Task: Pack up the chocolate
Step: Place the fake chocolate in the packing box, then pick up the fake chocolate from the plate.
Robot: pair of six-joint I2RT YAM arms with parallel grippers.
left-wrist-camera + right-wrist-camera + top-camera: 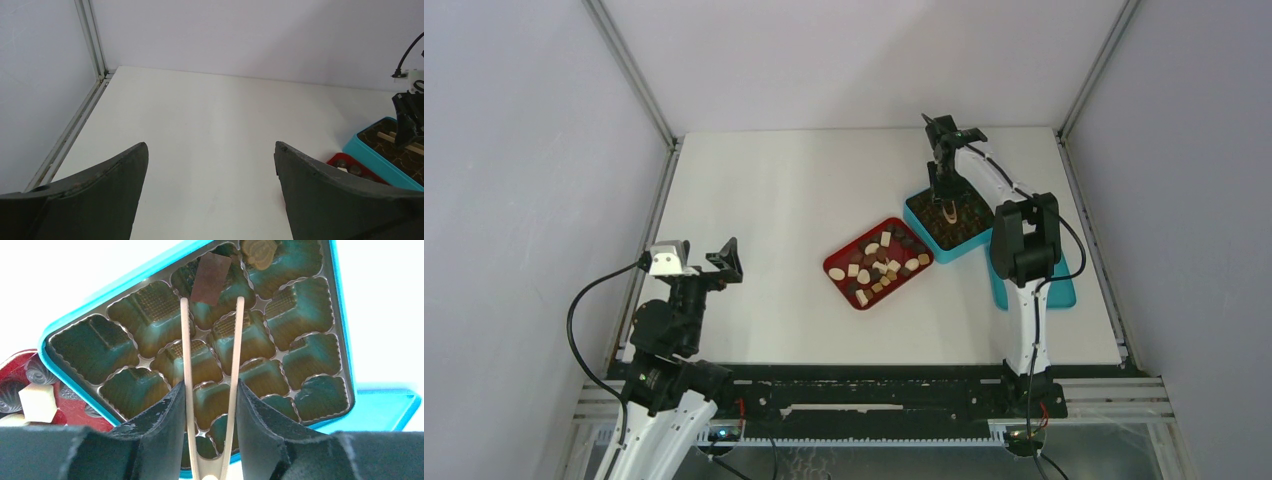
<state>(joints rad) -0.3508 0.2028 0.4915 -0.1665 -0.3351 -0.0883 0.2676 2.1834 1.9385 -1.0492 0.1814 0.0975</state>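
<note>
Table (754,230) of plain white under everything. Next in size, flat teal lid (1064,295) near the right edge, partly hidden beneath the right arm, and teal box (912,208) just beside it toward the middle, set corner-on and lined with a dark brown grid insert (150,305) of scalloped cells. Just beside the box's near left side, red tray (832,268), slanted, carrying most of the chocolate (879,265): a loose scatter of dark, tan and cream bits. Left gripper (210,165) poised above bare table well left of the tray, fingers spread wide, gripping nothing. Right gripper (209,387) over the box, pointing down into it, fingers pressed on both legs of the tan wooden tongs (185,350) and clamping them near the hinge; tong tips apart. Just past those tips, dark flat piece (211,277) lying tilted in a far cell; cannot tell whether touched by either tip. One cell farther, tan moulded piece (260,251) seated in its pocket. At the right wrist view's left edge, cream block (37,402) resting in the tray.
</note>
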